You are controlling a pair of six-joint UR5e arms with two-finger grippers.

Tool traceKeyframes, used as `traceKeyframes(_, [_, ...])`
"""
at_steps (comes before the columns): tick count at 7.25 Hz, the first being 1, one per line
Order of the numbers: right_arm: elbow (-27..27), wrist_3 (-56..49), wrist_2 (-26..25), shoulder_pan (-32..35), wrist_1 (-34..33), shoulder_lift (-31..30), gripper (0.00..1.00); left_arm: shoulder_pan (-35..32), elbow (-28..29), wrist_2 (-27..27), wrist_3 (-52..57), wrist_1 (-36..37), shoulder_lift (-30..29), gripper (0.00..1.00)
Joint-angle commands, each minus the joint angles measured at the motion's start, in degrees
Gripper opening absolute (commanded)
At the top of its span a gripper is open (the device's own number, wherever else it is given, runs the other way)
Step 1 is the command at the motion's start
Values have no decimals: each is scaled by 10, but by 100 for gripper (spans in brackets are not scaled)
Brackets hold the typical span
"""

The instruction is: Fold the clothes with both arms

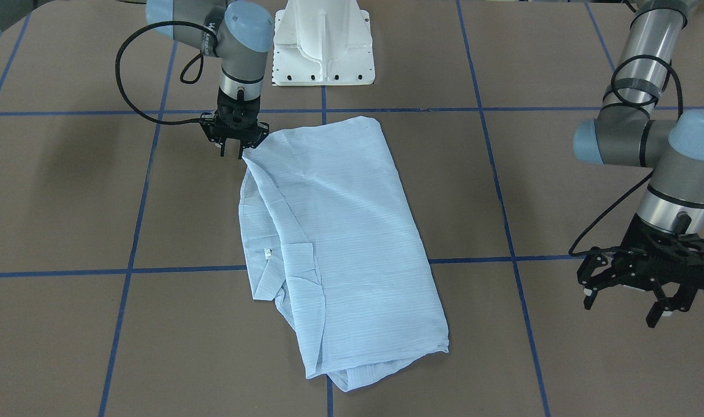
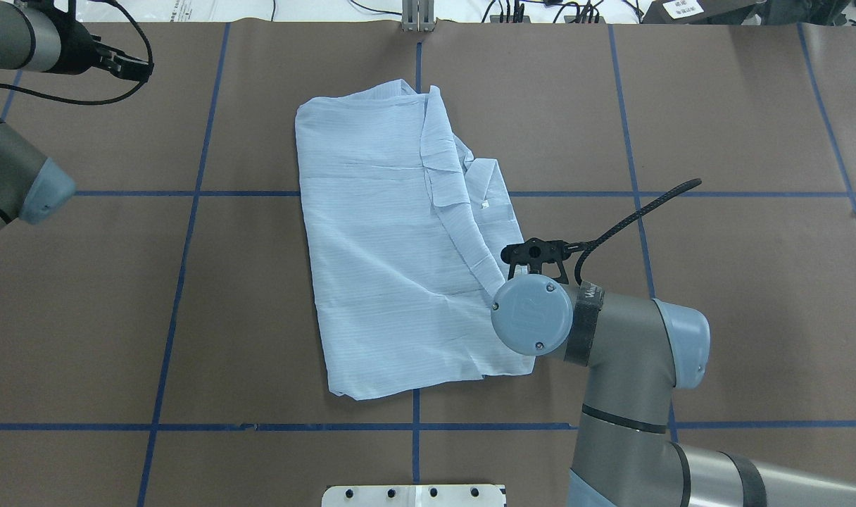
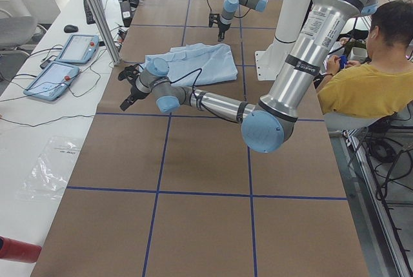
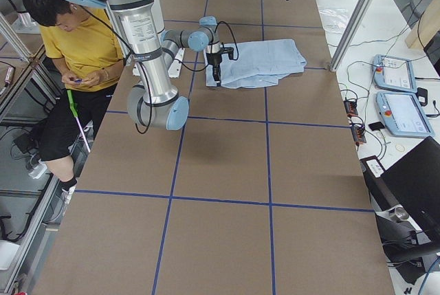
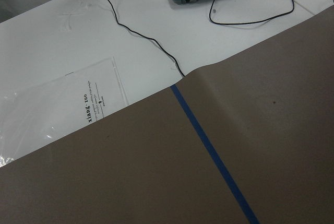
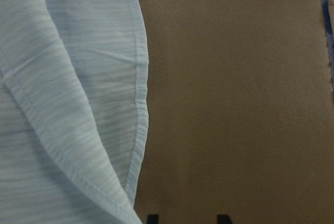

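Right gripper (image 1: 231, 155): jaws apart, holding nothing, low beside the shirt's corner; the wrist view shows bare table between its tips.
Left gripper (image 1: 624, 301): spread open, empty, well apart from the cloth.
Table (image 1: 68, 202): brown, blue-taped, under both grippers.
Shirt (image 1: 346, 231): folded lengthwise and lying flat, its edge just beside my right gripper.
Neck label (image 1: 267, 252): beyond the right gripper, away from the base.
Risk: closing here could pinch one layer or miss; a one-sided pull would drag the fold open.
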Motion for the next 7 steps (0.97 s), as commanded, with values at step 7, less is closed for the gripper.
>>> traceKeyframes(7, [-168,-114,3,52,95,112,100,1,-5,0,1,0,10,100])
